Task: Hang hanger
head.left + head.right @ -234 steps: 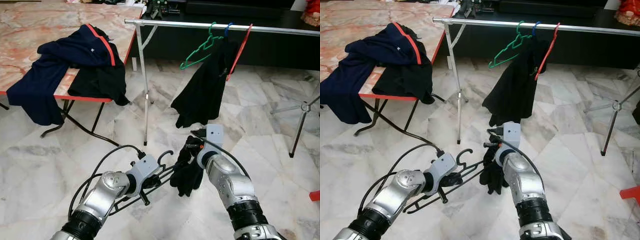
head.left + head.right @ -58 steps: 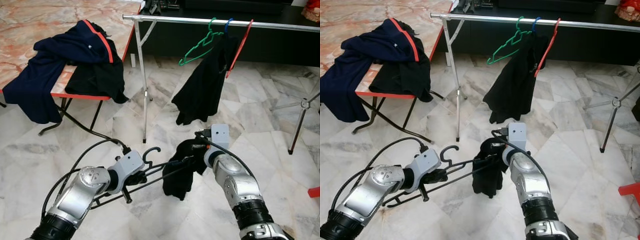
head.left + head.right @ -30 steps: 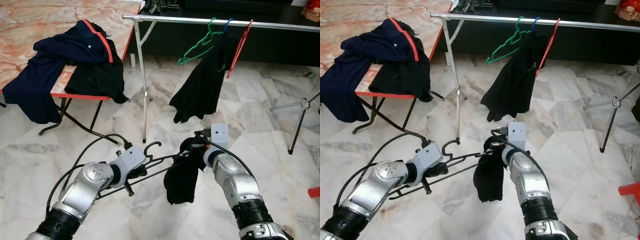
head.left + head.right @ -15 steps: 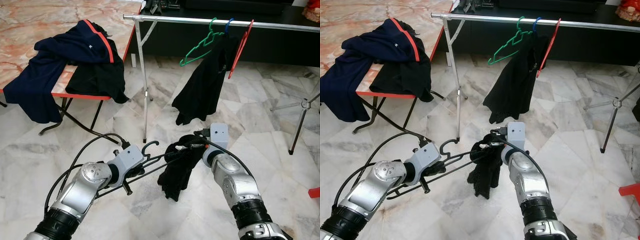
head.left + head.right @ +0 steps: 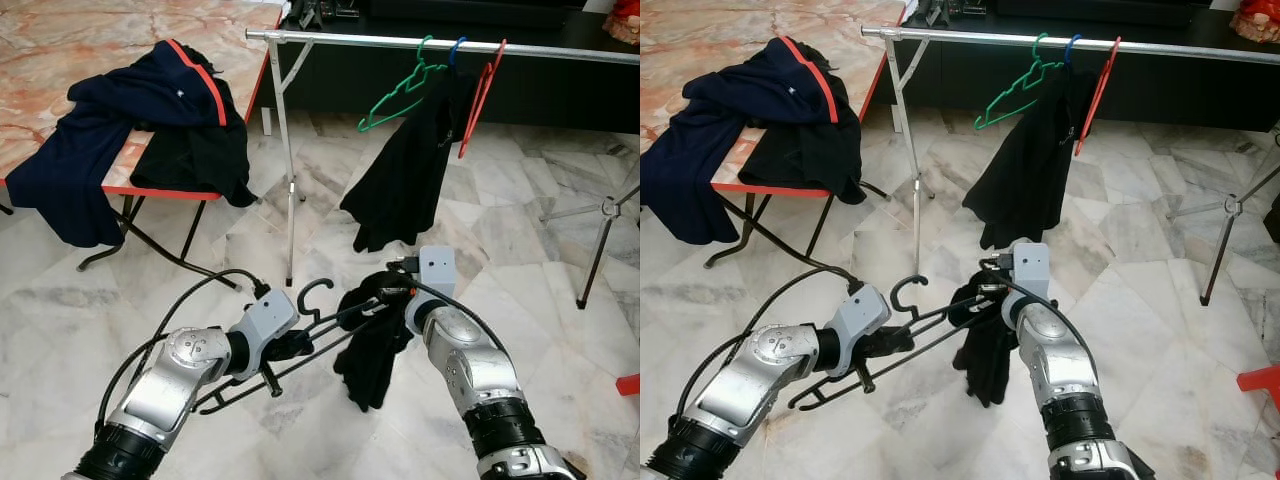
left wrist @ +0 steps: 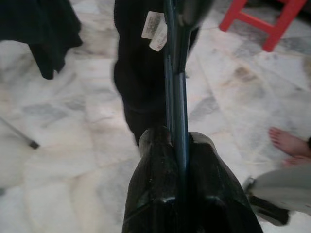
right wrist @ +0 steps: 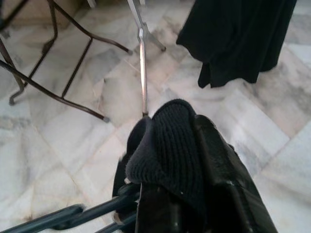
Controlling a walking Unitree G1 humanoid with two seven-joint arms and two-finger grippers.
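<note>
A black wire hanger lies slanted low over the floor, its hook pointing up. My left gripper is shut on its bars, which run between the fingers in the left wrist view. A black knit garment droops from the hanger's far end, a white tag showing on it. My right gripper is shut on the garment's top fold, right beside the hanger bar. The clothes rail crosses the scene ahead.
The rail carries a green hanger, a blue hook, a red hanger and a hung black garment. A red-edged marble table at left bears a navy jacket. A tripod stand, a red stool and a person's foot are on the right.
My left gripper has shifted right and slightly higher with the hanger. The black garment now hangs further right, below my right gripper. The hung garment on the rail sways a little.
</note>
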